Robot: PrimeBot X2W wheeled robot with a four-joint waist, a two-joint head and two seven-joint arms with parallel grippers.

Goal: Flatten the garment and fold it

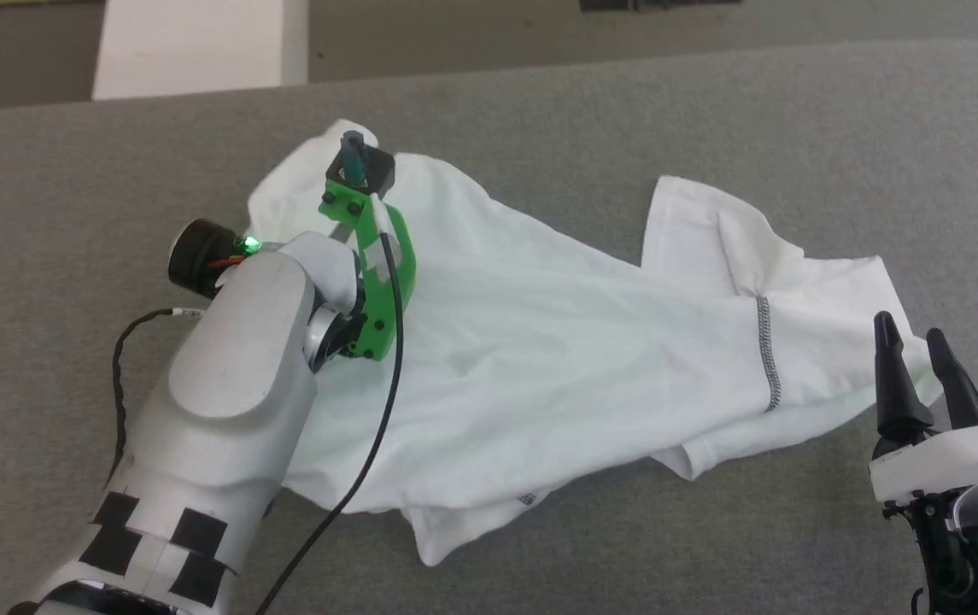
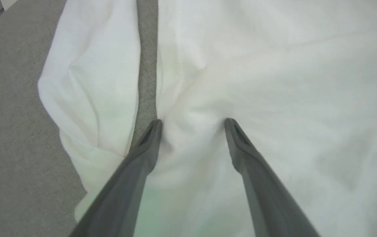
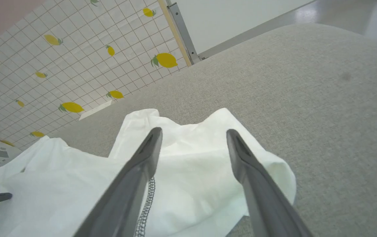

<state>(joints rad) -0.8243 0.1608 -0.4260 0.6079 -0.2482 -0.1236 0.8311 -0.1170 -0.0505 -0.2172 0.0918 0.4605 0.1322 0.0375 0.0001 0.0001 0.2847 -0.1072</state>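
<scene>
Closest in, the pale left forearm (image 1: 224,401) with its black cable (image 1: 382,401) reaches up across the large white short-sleeved T-shirt (image 1: 557,342), which lies crumpled and unfolded in the middle of the wide grey fabric-covered table (image 1: 711,111). Left gripper (image 2: 193,123) is down at the shirt's far left corner, jaws spread wide with nothing clamped, tips at the cloth and a pucker of white fabric bunched between them; just beside its left finger, a thin strip of grey shows between two folds. Over on the right, the right gripper (image 1: 908,329) stands wide too, holding nothing, poised at the shirt's right-hand edge, with the grey speckled seam stitching (image 1: 766,350) just to its left. Shirt edges are ragged: a flap juts up at the far right, and a hem curls under at the near side. Bare grey table all round, plenty to the right and beyond. Past the table's far edge, a rigid white box (image 1: 198,43), well apart.
</scene>
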